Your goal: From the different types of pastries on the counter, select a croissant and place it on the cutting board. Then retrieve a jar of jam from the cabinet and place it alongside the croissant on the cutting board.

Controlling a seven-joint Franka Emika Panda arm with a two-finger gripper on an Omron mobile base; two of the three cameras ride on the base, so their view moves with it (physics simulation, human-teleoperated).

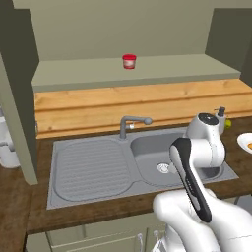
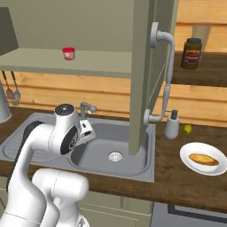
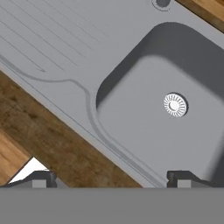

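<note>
Hand view looks down into the sink (image 3: 144,131), drain (image 3: 175,105) near the middle, with the two finger tips of the gripper (image 3: 113,178) set wide apart at the bottom edge and nothing between them, so the tool is open and empty. From the right base view, the arm is folded over the basin, and a pastry (image 2: 203,159) lies on a white plate (image 2: 188,162) on the counter well to the right of the sink; it is too small to say whether it is the croissant, and I see no cutting board from this spot. A red-lidded jar (image 1: 129,61) stands alone on the open cabinet shelf above the tap (image 1: 133,123), and a darker jar (image 2: 191,53) sits on a shelf further right; either could be the jam, I judge. A croissant would be light, soft and flaky, so it should be taken across its thick middle with a gentle squeeze, not by a brittle tip. A jam jar is stiff, heavier and smooth-sided, likely glass, best gripped around the body just under the lid, kept upright.
</note>
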